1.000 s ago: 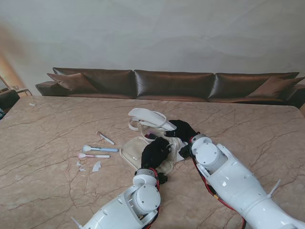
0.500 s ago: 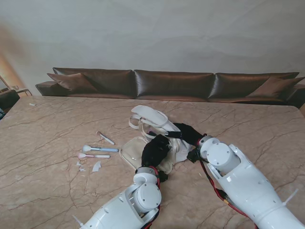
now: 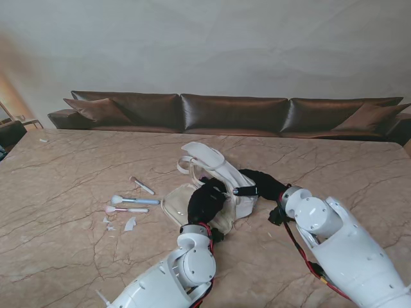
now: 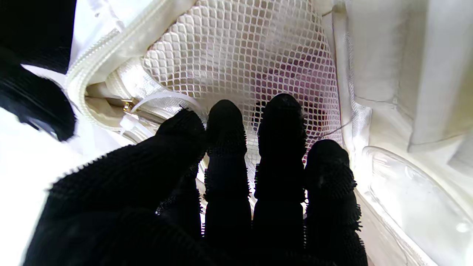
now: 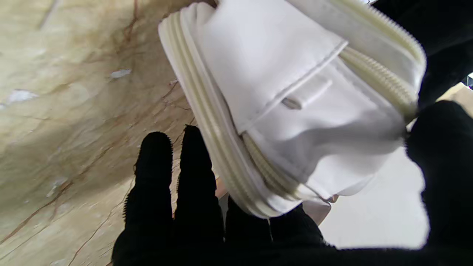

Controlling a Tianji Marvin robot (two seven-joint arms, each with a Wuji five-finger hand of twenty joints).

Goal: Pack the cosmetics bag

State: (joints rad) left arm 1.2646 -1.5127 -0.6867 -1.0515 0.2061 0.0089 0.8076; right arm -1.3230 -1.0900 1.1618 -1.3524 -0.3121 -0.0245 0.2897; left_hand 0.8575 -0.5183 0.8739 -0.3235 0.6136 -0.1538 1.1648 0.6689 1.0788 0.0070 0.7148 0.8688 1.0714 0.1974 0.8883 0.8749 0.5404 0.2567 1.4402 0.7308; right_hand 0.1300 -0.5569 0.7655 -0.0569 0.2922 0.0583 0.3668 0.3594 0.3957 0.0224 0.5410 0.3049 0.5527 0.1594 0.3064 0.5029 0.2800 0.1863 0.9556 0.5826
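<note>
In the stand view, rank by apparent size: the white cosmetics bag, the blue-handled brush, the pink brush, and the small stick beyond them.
1. Cosmetics bag, clearly largest.
2. Blue-handled brush.
3. Pink brush, only slightly shorter than the blue one, so nearly a tie.
4. Small stick, smallest.

Brown leather sofa; pale wall

Pink item behind mesh pocket of cosmetics bag was blurred, identity not told. Left hand covered bag's middle; contact beneath palm hidden. Right hand at bag's 3 o'clock; fingertips lost behind flap, thumb cut off by wrist picture's edge. White scraps at bag's 8 o'clock too small to name. Brushes at 9 o'clock: bristle detail unclear.
</note>
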